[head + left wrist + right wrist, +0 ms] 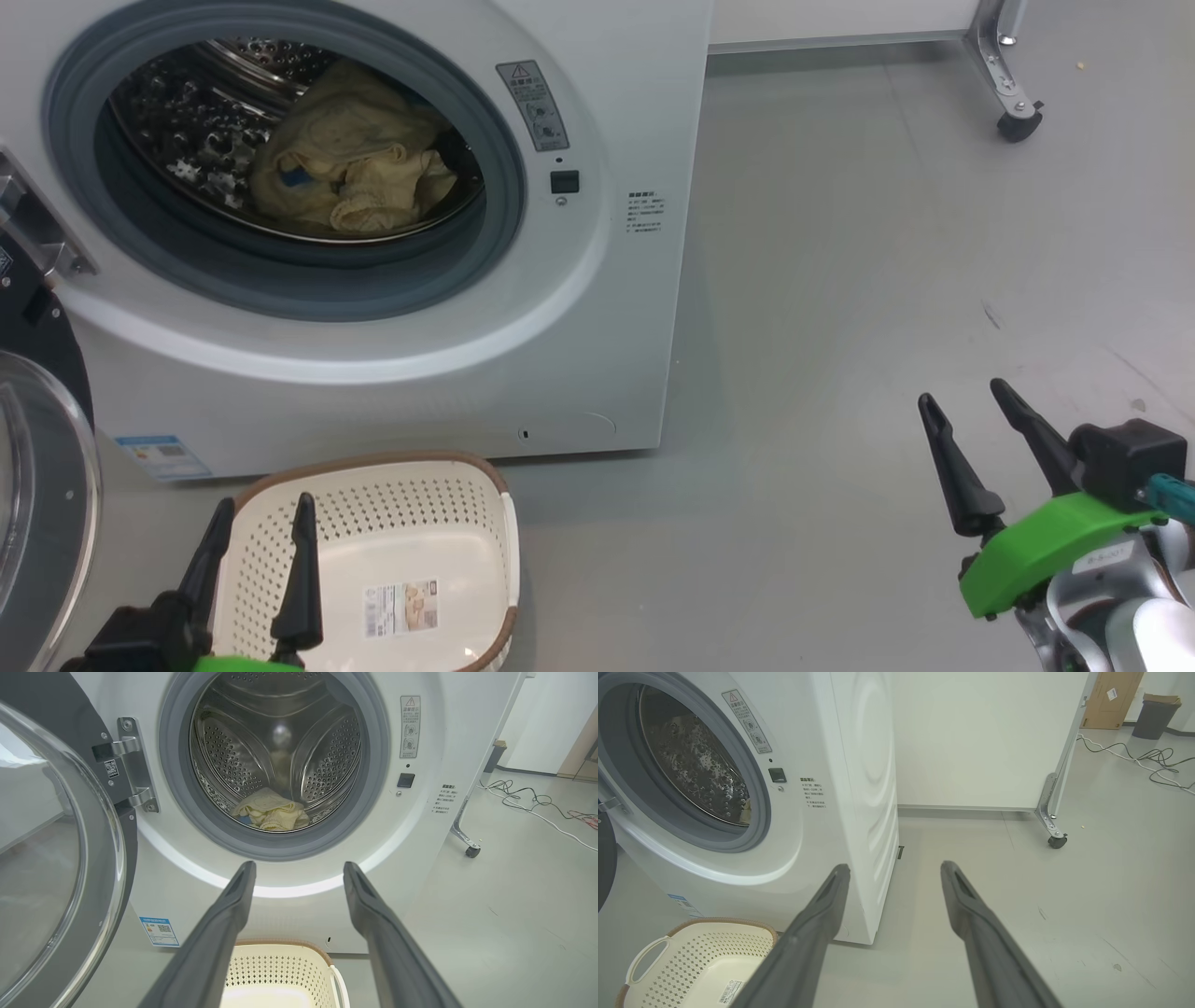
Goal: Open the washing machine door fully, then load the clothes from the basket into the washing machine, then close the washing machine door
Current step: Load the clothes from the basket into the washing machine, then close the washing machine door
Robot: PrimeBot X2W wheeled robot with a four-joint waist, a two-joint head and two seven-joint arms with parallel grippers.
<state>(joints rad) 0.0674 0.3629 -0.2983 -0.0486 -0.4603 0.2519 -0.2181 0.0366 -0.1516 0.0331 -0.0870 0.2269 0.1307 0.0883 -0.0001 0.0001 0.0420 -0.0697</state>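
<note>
1. The washing machine door (56, 849) hangs swung wide at far left, rigid and likely weighty. Its glossy black rim (58, 350) looks the best push point, though probably slippery.
2. The left gripper (264, 509), jaws spread, hovers over the empty basket (373, 462).
3. Soft clothes (355, 168) lie in the drum (187, 140).
4. The right gripper (963, 393), spread, holds nothing.

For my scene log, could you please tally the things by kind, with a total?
washing machine: 1
washing machine door, open: 1
basket, empty: 1
clothes, one pale yellow heap in the drum, separate garments cannot be counted: 1
grippers, left gripper and right gripper, both open: 2
Total: 6
</note>
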